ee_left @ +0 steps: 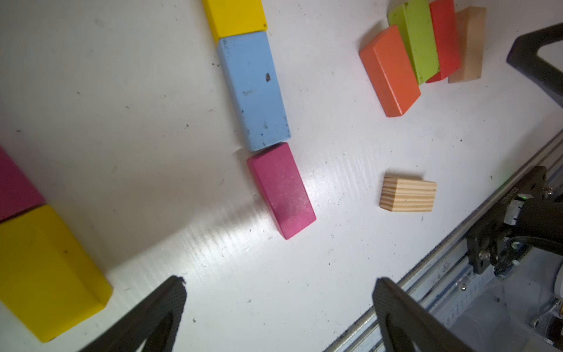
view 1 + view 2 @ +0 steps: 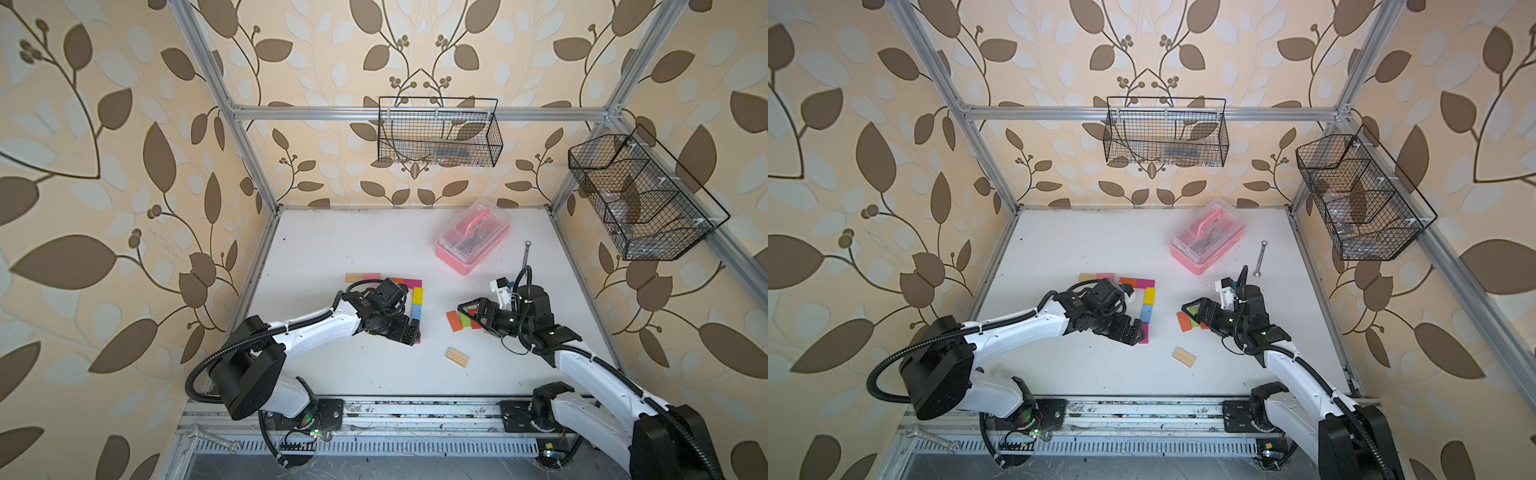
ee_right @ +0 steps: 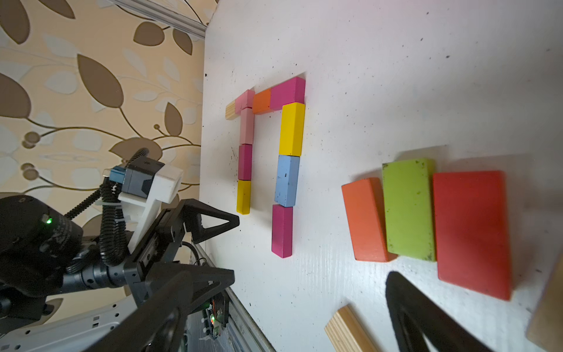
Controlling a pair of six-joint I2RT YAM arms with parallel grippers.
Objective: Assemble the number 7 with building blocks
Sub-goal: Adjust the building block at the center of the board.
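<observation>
Here, left gripper (image 1: 280, 283) and right gripper (image 2: 471, 318) both stand spread and empty; the orange block (image 3: 364, 219), seemingly light, rigid and smooth-painted, suits pinching across its long sides.

**Blocks we only half see**

In both top views the left arm (image 2: 316, 324) covers the stem of the left number 7 (image 3: 246, 128), leaving in sight only its plain wood block (image 2: 353, 277) and pink block (image 2: 371, 276). The left gripper (image 2: 1137, 331) overlaps the magenta block (image 2: 1144, 335). The right gripper (image 2: 471, 318) hides most of the red block (image 2: 475, 324) and all of the pale block (image 1: 467, 45). The left wrist view crops a yellow block (image 1: 234, 15), and the right wrist view crops a striped wood block (image 3: 347, 332). We cannot make out what lies in the pink box (image 2: 473, 241) or the wire baskets (image 2: 440, 133).
</observation>
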